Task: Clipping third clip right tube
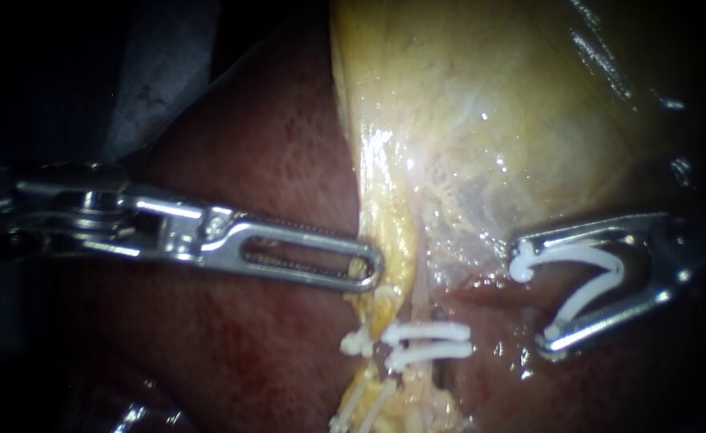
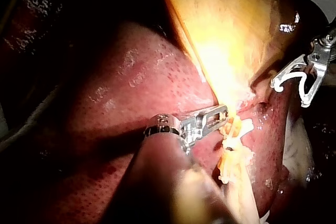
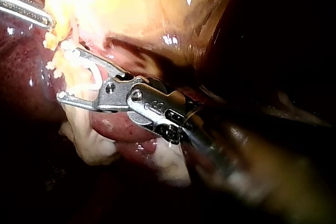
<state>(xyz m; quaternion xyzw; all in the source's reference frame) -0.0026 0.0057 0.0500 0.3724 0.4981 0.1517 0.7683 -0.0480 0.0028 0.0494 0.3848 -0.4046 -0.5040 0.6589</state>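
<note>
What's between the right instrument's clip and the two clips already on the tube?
Only bare wet tissue, in the endoscope view, separates the loaded clip from the tube's clips.

Left instrument [image 1: 371, 269] reaches in from nine o'clock across the dark red liver [image 1: 272, 160]. Its slotted jaws are closed on the yellow strand [image 1: 393, 232] that drops from the pale gallbladder [image 1: 489, 120] up at twelve to one o'clock. At three o'clock the right instrument [image 1: 534, 301] carries a white clip [image 1: 569, 255] spread wide between its jaws, both jaws touching it, mouth facing nine o'clock, off to the three o'clock side of the right tube [image 1: 421, 301]. Down toward six o'clock two clips [image 1: 433, 330] sit side by side across that tube, with a small lump of pale fatty tissue just at their nine o'clock side.
</note>
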